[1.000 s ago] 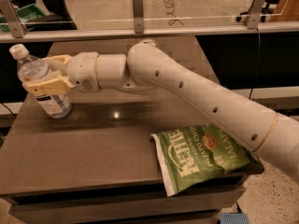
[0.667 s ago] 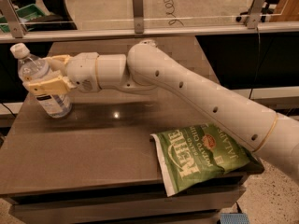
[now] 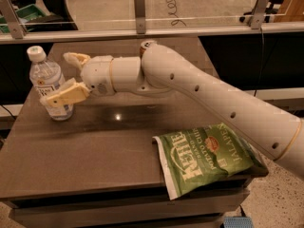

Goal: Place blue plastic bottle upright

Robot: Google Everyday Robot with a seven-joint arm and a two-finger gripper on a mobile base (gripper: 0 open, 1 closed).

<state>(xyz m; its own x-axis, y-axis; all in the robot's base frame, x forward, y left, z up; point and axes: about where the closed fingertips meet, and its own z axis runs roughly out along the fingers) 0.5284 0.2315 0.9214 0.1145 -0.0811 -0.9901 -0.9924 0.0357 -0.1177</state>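
The blue plastic bottle (image 3: 42, 76), clear with a white cap and a white label, stands upright near the table's left edge. My gripper (image 3: 56, 79) is at the bottle's right side with its fingers spread open. The near finger (image 3: 64, 95) crosses in front of the bottle's lower part. The far finger (image 3: 76, 58) sits behind and to the right, apart from the bottle. The arm reaches in from the right across the table.
A green Kettle chip bag (image 3: 209, 156) lies at the dark table's (image 3: 95, 151) front right corner. The top of a can (image 3: 147, 44) shows behind my arm. A glass rail runs along the back.
The fingers, closed around the bottle before, have spread apart. The bottle's top has moved to the right, while its base stays in the same place.
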